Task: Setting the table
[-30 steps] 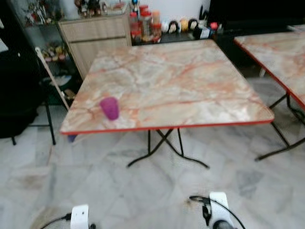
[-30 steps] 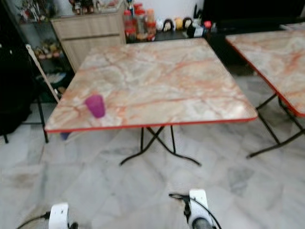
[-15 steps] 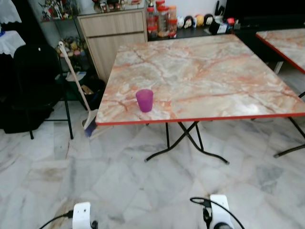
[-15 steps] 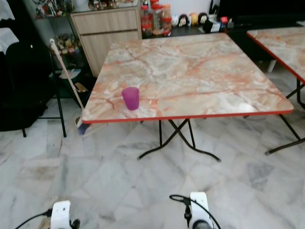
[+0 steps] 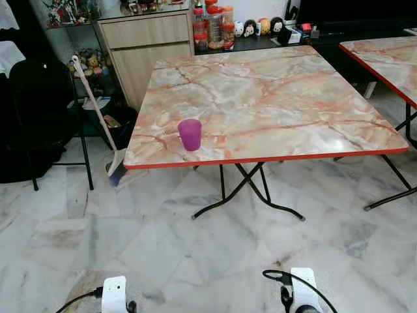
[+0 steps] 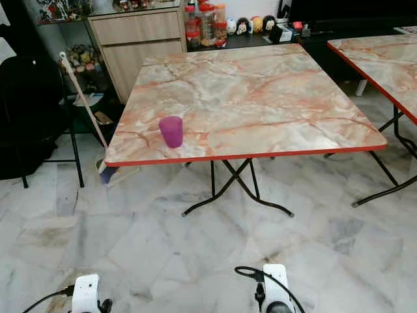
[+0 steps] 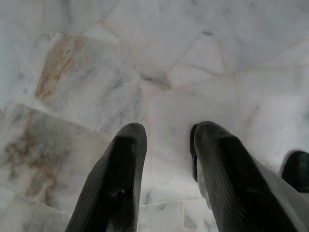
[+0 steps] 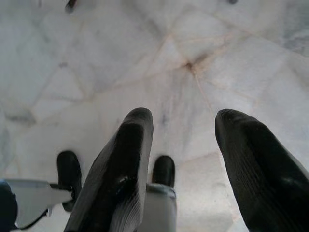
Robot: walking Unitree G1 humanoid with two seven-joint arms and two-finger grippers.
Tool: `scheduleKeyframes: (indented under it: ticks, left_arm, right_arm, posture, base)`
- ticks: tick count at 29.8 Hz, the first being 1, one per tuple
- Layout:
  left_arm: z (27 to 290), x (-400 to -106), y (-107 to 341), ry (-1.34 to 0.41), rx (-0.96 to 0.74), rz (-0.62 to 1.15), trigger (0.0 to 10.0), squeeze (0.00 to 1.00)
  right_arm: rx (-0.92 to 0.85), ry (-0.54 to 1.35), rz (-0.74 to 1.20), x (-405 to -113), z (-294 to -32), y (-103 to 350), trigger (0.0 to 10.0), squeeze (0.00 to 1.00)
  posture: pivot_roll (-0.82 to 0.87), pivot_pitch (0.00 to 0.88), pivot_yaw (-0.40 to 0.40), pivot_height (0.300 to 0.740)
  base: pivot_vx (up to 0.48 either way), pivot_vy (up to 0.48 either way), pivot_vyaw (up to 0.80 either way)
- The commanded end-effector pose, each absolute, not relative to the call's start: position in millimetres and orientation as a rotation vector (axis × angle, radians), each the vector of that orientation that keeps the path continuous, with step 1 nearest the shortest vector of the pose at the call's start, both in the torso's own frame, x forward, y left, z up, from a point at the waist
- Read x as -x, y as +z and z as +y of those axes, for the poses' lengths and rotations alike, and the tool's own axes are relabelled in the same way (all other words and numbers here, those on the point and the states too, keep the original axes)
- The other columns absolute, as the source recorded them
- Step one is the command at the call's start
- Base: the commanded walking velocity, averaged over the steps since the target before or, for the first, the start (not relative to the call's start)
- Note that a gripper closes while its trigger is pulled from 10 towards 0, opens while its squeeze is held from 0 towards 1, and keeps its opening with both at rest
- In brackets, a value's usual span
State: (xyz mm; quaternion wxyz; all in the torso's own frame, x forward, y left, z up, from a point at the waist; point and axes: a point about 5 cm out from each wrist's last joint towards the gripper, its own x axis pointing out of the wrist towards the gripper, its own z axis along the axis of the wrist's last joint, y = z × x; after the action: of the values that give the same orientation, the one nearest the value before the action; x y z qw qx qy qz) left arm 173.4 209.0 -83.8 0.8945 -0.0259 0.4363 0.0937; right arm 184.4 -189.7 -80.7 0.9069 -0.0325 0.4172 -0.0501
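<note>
Purple cup [image 5: 190,134] on marble table [image 5: 273,98]; left claw [image 7: 166,140], right claw [image 8: 186,128] spread, empty.

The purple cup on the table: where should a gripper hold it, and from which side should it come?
Grip the cup around its side wall, about mid-height, coming level from the table's near edge. It stands upright, mouth up, close to that edge and the robot's left corner, with nothing beside it. The wall tapers slightly toward the base, so a hold nearer the rim should slip less.
</note>
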Motion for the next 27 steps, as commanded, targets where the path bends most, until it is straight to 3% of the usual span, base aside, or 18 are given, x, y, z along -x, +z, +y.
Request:
scheduleKeyframes:
  ticks: [1, 27]
  left_arm:
    - [210.4, -177.3, -81.7, 0.203, 0.058, 0.891, 10.0, 0.00]
    - [211.8, -174.4, -82.7, 0.195, 0.047, 0.897, 10.0, 0.00]
  right_arm:
    - [0.052, -0.115, 0.870, -182.4, -190.6, -81.7, 10.0, 0.00]
    - [0.089, -0.075, 0.854, -187.0, -187.9, -79.5, 10.0, 0.00]
  posture:
    - [0.01, 0.027, 0.078, 0.740]
    - [0.02, 0.000, 0.071, 0.740]
  base:
    - [0.277, 0.000, -0.52]
    - [0.308, 0.000, -0.03]
